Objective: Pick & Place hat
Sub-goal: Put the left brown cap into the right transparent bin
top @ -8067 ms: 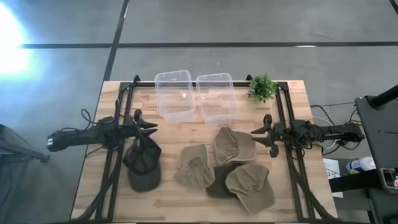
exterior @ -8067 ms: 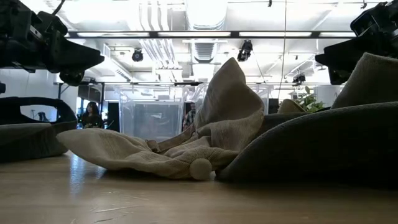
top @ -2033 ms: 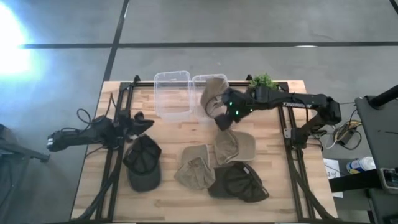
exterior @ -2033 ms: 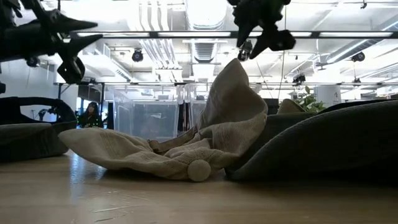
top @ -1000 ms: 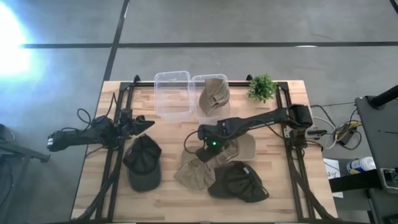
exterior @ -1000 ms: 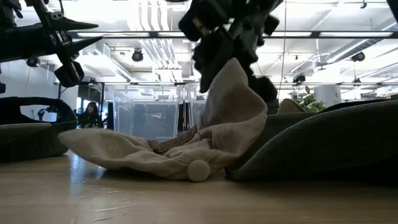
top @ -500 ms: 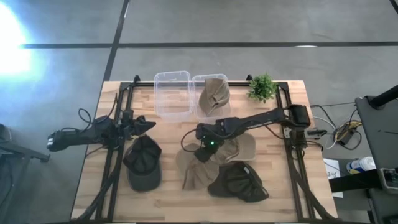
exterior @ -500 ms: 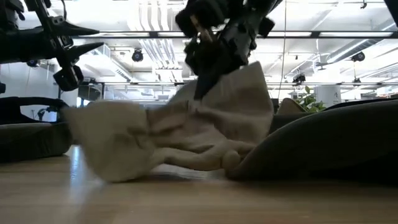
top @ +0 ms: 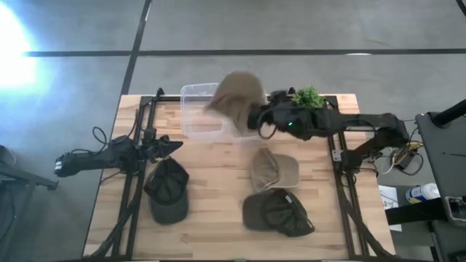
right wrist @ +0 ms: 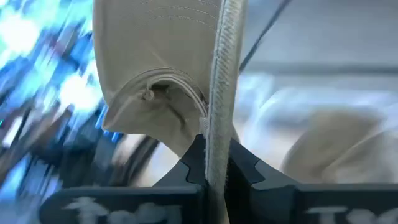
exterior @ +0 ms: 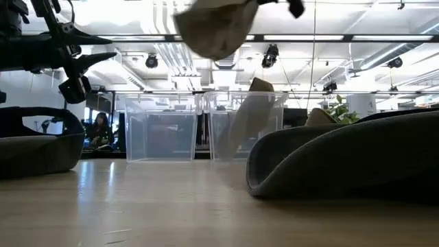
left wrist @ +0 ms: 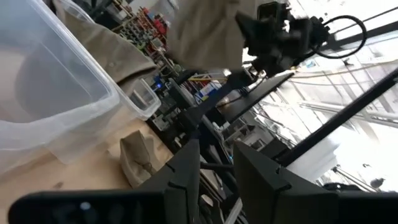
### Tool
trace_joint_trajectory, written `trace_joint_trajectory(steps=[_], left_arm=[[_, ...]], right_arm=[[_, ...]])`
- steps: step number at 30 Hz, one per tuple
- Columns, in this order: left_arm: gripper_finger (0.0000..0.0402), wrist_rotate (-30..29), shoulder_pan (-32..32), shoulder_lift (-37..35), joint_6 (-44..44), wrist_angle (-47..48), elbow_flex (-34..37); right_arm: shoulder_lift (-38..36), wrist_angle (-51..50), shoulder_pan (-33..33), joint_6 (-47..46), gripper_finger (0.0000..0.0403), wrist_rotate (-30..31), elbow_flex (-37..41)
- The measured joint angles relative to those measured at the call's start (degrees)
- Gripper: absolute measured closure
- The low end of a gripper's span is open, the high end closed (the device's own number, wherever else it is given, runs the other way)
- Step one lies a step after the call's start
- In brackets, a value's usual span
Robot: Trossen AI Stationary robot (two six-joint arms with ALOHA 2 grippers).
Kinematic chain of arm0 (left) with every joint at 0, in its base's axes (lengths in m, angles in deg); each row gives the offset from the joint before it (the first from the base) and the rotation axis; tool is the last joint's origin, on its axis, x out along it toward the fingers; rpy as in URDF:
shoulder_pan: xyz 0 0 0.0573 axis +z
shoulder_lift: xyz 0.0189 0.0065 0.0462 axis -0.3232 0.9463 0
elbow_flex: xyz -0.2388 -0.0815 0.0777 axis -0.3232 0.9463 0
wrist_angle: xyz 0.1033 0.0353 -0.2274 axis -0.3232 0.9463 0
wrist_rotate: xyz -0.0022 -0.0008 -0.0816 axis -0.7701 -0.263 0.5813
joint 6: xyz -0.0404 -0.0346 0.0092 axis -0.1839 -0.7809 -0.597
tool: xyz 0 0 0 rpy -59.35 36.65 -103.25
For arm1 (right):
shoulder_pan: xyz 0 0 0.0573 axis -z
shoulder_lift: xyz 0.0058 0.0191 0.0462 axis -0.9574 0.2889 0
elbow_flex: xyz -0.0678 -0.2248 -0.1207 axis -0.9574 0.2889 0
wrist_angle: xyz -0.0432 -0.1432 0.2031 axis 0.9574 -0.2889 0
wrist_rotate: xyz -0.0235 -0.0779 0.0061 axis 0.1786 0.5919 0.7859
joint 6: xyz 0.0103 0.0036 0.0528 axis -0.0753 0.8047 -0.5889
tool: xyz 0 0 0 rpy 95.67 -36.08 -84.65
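Note:
My right gripper [top: 257, 121] reaches from the table's right and is shut on a tan hat [top: 234, 98], which it holds high over the two clear bins [top: 198, 110]. In the low view the hat [exterior: 216, 27] shows blurred at the top. Another tan hat [exterior: 259, 96] sits in the right bin. A tan hat [top: 274, 170] and a dark olive hat [top: 277, 213] lie on the table's right half. A dark hat [top: 166, 191] lies at the left. My left gripper [top: 175, 145] hovers open just beyond that dark hat, holding nothing. My right gripper pinches a stitched edge of the tan hat [right wrist: 217, 124] between its two fingers [right wrist: 193, 163], the edge seen end-on. The fingers come about level from the table's right side. The hat is lifted clear and its crown [right wrist: 146, 59] stands out past the fingertips.
A small green plant [top: 307, 98] stands at the far right, next to the right arm. Black rails [top: 138, 182] run along both sides of the wooden table. Bare wood lies in the middle, between the dark hat and the tan hat.
My right gripper has shut on a tan hat in the middle of the table. It has then lifted the hat up and carried it toward the far edge, over the bins. The hat's loose part first dragged on the wood, then came clear.

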Motion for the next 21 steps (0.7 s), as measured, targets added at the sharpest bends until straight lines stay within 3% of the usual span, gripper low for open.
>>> trace_joint_trajectory(steps=[2,7,13,21], left_arm=[[0.0309,-0.9,0.0,0.0,0.0,-0.1,0.0],[0.0309,-2.2,0.0,0.0,0.0,-0.1,0.0],[0.0309,-2.5,0.0,0.0,0.0,-0.1,0.0],[0.0309,-2.5,0.0,0.0,0.0,-0.1,0.0]], right_arm=[[-0.3,-0.3,2.3,-2.7,0.0388,3.6,0.2],[4.0,-6.5,8.6,-12.3,0.0381,3.4,1.3],[12.4,-17.1,12.1,-23.6,0.0376,-5.8,1.4],[20.6,-15.6,11.1,-27.5,0.0375,-15.6,1.4]])
